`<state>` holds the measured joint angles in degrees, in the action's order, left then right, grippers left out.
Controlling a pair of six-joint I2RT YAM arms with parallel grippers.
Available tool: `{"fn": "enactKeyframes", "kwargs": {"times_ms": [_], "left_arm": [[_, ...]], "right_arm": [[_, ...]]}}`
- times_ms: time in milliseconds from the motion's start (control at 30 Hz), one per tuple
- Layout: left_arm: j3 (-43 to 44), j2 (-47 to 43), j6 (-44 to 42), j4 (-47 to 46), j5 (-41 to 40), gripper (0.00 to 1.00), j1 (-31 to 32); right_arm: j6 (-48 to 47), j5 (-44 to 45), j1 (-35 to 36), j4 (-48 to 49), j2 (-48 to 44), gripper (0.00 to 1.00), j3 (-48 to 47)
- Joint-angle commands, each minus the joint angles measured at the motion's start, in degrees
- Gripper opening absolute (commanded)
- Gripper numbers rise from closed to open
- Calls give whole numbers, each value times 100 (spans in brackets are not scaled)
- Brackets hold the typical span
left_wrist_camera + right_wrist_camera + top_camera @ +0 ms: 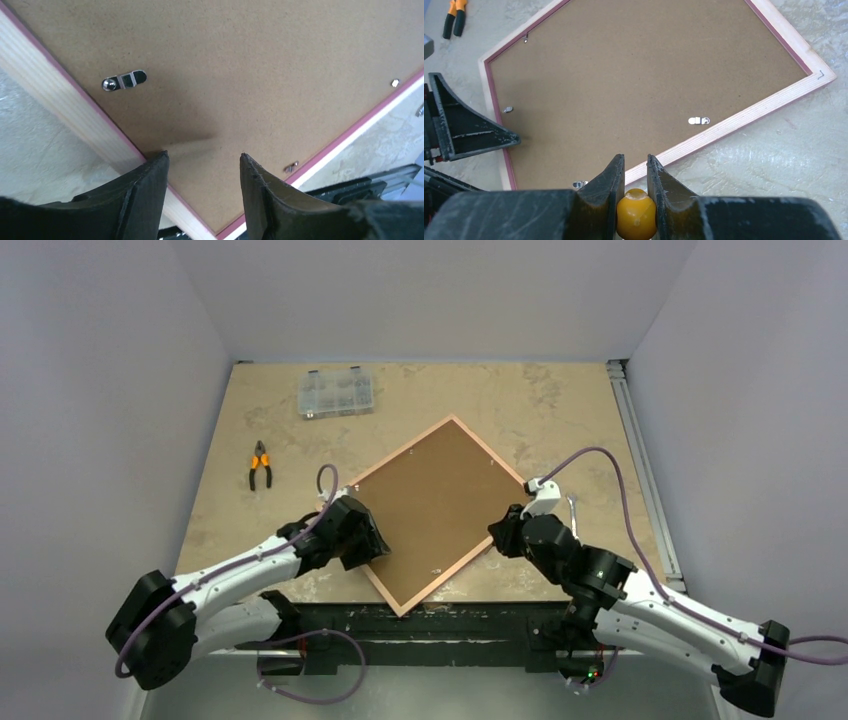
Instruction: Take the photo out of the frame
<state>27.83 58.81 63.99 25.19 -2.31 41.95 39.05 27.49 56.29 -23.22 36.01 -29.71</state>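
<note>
Worktop (560, 400): we see a beige, marbled slab with walls on three sides.
Frame (380, 588): we find it lying face down, turned like a diamond, its near corner at the worktop's near edge, mid-width; the brown backing board (440, 505) sits inside it.
Compartment box (335, 392): clear plastic, near the far edge, left of centre.
Pliers (260, 465): orange-handled, we note, toward the left edge, apart from the frame.

Soft even light from above, no glare, faint shadow under the left gripper (204, 159) on the brown board (250, 75), near fingers (610, 180) blurry.
</note>
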Motion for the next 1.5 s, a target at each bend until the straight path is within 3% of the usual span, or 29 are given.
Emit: {"fn": "enactKeyframes", "kwargs": {"times_ms": [0, 333, 600, 700, 1000, 1200, 1400, 1467], "left_arm": [[-186, 337, 350, 523, -205, 52, 158], [-192, -967, 571, 1608, -867, 61, 287], [-424, -1512, 1320, 2133, -948, 60, 287], [-473, -1495, 1597, 2401, -1061, 58, 287], [-586, -549, 1263, 1380, -916, 52, 271], [-200, -212, 276, 1048, -1045, 29, 147], [561, 415, -2047, 441, -19, 20, -726], [976, 666, -2707, 634, 59, 6, -978]], "right_arm": [[145, 101, 33, -188, -74, 0, -173], [272, 116, 31, -319, -321, 0, 3], [270, 10, 37, -154, -108, 0, -66], [286, -27, 36, -145, -78, 0, -56], [327, -77, 36, -132, -60, 0, -39], [299, -38, 31, -263, -130, 0, -55], [270, 22, 33, -446, -167, 0, -119], [227, 103, 31, -537, -133, 0, -212]]}}
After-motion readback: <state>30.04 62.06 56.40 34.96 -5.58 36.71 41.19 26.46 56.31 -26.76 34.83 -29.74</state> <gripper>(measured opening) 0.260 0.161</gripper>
